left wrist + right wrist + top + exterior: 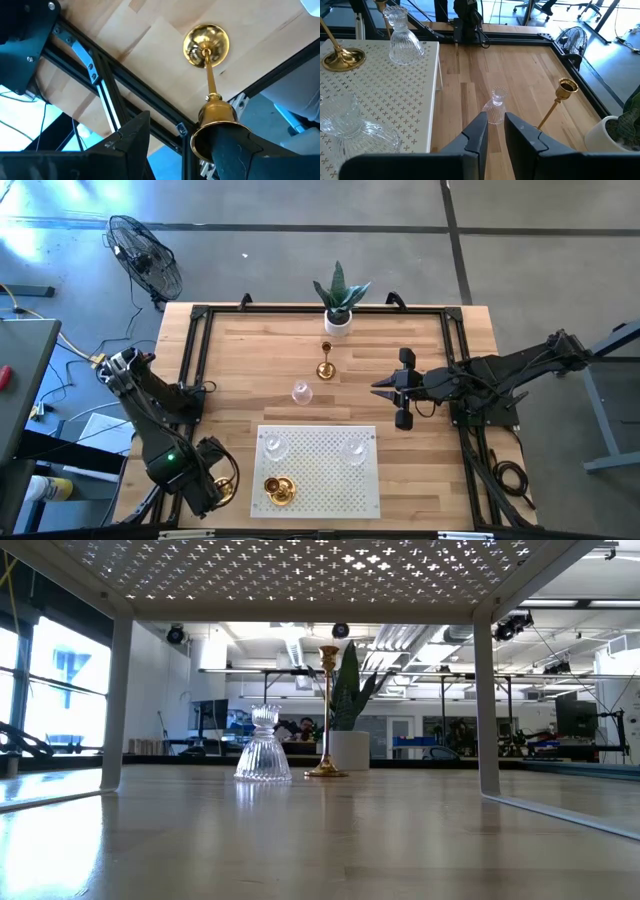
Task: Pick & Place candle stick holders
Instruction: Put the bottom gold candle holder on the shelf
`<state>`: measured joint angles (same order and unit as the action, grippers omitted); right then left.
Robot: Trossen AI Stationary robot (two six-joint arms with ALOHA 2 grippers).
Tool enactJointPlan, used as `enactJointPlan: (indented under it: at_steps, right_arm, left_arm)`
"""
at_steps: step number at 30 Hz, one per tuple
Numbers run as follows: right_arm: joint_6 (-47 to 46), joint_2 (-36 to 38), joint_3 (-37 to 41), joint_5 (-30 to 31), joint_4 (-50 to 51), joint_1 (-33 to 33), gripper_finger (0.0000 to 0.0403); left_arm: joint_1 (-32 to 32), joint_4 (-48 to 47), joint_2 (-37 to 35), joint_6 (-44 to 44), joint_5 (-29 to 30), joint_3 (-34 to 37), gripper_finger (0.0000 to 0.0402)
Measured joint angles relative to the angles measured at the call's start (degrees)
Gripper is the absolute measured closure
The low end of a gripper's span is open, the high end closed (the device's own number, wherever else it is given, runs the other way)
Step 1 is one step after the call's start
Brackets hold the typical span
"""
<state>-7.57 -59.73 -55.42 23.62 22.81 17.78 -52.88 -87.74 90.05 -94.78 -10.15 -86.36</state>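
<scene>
My left gripper (218,483) is at the table's near left, beside the white mat, with its fingers apart (182,130). A tall gold candle stick holder (212,90) shows below it, its round base (206,44) toward the wood and its cup by one finger. My right gripper (376,389) hovers at mid-table, pointing toward the table's left, its fingers a narrow gap apart (496,117). Ahead of it a clear glass holder (496,105) stands on its base, and a second gold holder (326,365) stands beyond it. Neither is touched. My left gripper has one finger (235,150) over the open cup end (216,117) of the gold holder, coming from above. The finger hides the cup's mouth, so I cannot tell whether it touches or reaches inside. The other finger (131,142) stands clear of the holder.
The white perforated mat (320,480) is raised on legs (487,700) and carries two glass holders (273,445) (354,448) and a gold one (280,490). A white pot with a green plant (338,315) stands at the far edge. Black frame rails (125,80) border the table.
</scene>
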Motion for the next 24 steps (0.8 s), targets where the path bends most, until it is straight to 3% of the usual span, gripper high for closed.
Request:
enactJointPlan:
  at_steps: [17, 24]
  right_arm:
    - [-0.02, 0.0, 0.0, 0.2, 0.0, 0.02, 0.0347]
    - [-0.04, -0.02, 0.0, 0.2, 0.0, 0.0, 0.0346]
  left_arm:
    - [0.0, 0.74, 0.1, 0.46, 0.87, 0.08, 0.0222]
    - [-0.04, 0.54, 0.1, 4.91, 6.91, 0.08, 0.0222]
